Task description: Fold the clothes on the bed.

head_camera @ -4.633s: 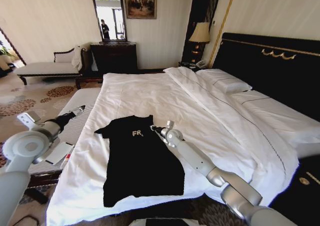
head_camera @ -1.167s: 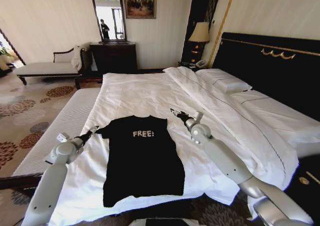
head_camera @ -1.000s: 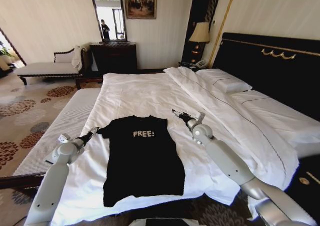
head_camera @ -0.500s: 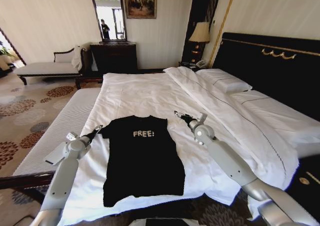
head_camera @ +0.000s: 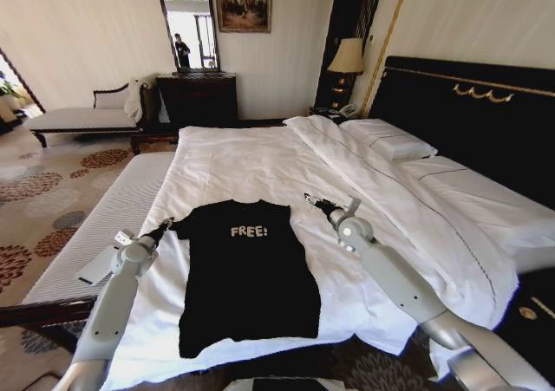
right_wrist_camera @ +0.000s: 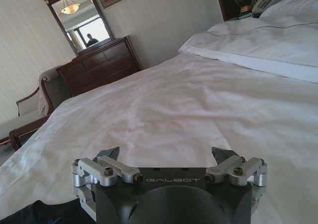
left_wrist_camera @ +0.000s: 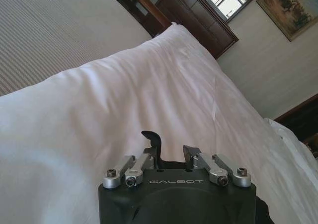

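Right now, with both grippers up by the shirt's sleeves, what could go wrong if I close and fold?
The left gripper sits at the edge of the black shirt, fingers close together, so it may miss the sleeve. The right gripper is open over bare white duvet, apart from the shirt, and could pinch bedding instead. The shirt's hem lies near the side edge of the bed, so a tug might slide it off.

A black "FREE!" T-shirt (head_camera: 247, 274) lies flat, unfolded, on the white-covered bed (head_camera: 251, 161).
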### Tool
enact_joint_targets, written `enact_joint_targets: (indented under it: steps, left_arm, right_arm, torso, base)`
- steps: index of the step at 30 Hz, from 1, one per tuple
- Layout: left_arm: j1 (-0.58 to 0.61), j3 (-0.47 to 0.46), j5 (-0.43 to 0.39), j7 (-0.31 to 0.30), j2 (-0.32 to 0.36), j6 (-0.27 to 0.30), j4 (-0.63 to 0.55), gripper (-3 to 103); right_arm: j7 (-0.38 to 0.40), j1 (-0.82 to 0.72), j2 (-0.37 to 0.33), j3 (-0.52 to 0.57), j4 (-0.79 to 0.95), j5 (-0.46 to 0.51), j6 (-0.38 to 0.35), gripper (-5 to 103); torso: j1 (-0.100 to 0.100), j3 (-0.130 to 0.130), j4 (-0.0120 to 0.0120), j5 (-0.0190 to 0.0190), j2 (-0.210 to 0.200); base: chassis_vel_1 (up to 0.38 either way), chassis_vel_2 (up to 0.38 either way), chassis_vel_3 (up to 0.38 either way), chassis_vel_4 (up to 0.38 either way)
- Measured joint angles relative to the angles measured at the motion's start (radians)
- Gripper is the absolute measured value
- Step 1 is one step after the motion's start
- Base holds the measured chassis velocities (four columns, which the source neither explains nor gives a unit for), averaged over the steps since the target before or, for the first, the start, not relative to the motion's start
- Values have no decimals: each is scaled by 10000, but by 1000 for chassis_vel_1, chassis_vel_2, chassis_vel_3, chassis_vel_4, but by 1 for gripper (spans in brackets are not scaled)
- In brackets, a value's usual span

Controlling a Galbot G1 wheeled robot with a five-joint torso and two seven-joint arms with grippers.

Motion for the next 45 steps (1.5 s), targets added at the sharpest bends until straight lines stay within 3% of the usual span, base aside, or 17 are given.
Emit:
enact_joint_targets:
  steps: [2, 10, 18, 22, 29, 31, 35, 36, 42, 45]
  left_arm:
    - [-47, 27, 24, 0, -29, -1, 13, 23]
    - [-55, 75, 141, -9, -73, 0, 59, 1]
    - [-198, 805, 191, 62, 63, -316, -1011, 0]
    - [-728, 1917, 249, 53, 14, -568, -1446, 0]
    - [-1554, 3356, 861, -36, -523, -665, -874, 0]
    - [-1851, 3945, 1392, -27, -989, -753, -178, 0]
    - [-1923, 4192, 1587, -58, -1098, -845, 45, -2]
    - [-1923, 4208, 1586, -65, -1098, -855, 40, -2]
    - [-1781, 4455, 1134, -400, -717, -863, -789, 24]
    - [-1587, 4690, 1032, -508, -422, -768, -1220, 30]
  right_arm:
    - [28, -22, -22, 23, 5, 20, -18, 100]
    - [69, -113, -138, 169, -14, 87, -55, 100]
    - [71, -182, -162, 263, -62, 87, -56, 100]
    - [82, -217, -174, 278, -61, 74, -57, 100]
    - [123, -298, -169, 342, -39, 42, -64, 100]
    - [130, -406, -206, 451, -16, 20, -67, 100]
    - [131, -487, -244, 531, -7, 4, -68, 100]
    - [130, -499, -244, 537, -5, -6, -68, 100]
    - [165, -484, -171, 483, -5, -78, -81, 100]
    - [195, -408, -132, 437, -4, -78, -100, 100]
  torso:
    - [0, 0, -2, 0, 0]
    - [0, 0, -1, -1, 0]
    - [0, -1, 0, 3, 0]
    - [0, -1, -3, 4, 0]
    - [0, 0, -4, -1, 0]
    - [0, 0, -3, 0, 0]
    - [0, 0, -3, 0, 0]
    - [0, 0, -3, 1, 0]
    - [0, -1, -3, 2, 0]
    - [-1, -1, -1, -2, 0]
  base:
    - [0, 0, 0, 0]
    - [0, 0, 0, 0]
    - [0, 0, 0, 0]
    - [0, 0, 0, 0]
    - [0, 0, 0, 0]
    - [0, 0, 0, 0]
    - [0, 0, 0, 0]
    - [0, 0, 0, 0]
    - [0, 0, 0, 0]
    - [0, 0, 0, 0]
